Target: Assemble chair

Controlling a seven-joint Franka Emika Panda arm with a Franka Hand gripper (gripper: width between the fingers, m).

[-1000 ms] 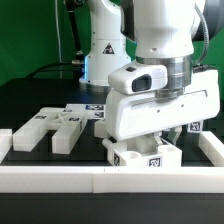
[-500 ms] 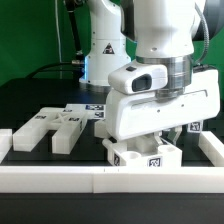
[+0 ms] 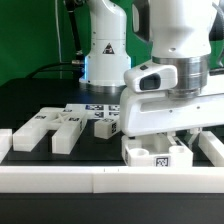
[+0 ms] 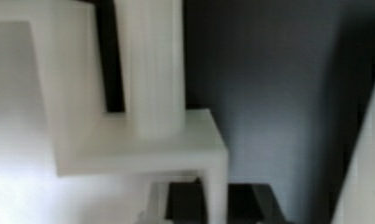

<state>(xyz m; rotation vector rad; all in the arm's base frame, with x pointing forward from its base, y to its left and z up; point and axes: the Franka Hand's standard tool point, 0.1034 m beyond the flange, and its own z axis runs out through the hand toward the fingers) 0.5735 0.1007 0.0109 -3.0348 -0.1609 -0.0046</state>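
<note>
A chunky white chair piece [image 3: 158, 153] with black-and-white tags stands just behind the front rail, towards the exterior view's right. My gripper [image 3: 168, 138] hangs right over it, its fingers showing below the big white hand. In the wrist view a white post [image 4: 148, 60] rises from a white block [image 4: 145, 140], all blurred. The dark fingers [image 4: 180, 200] of the gripper [image 4: 209, 198] stand shut with only a thin white sliver between them. They seem to pinch the tagged chair piece. Notched white blocks [image 3: 45, 128] and a small post [image 3: 105, 126] lie to the exterior view's left.
The long low white border rail [image 3: 90, 178] runs along the front, with its side arm [image 3: 212, 150] at the exterior view's right. The marker board [image 3: 95, 110] lies flat behind the loose pieces. The arm's base [image 3: 105, 50] stands at the back.
The hand has shifted towards the exterior view's right, and the tagged chair piece under it has shifted the same way. The small post, partly hidden before, now shows in full.
</note>
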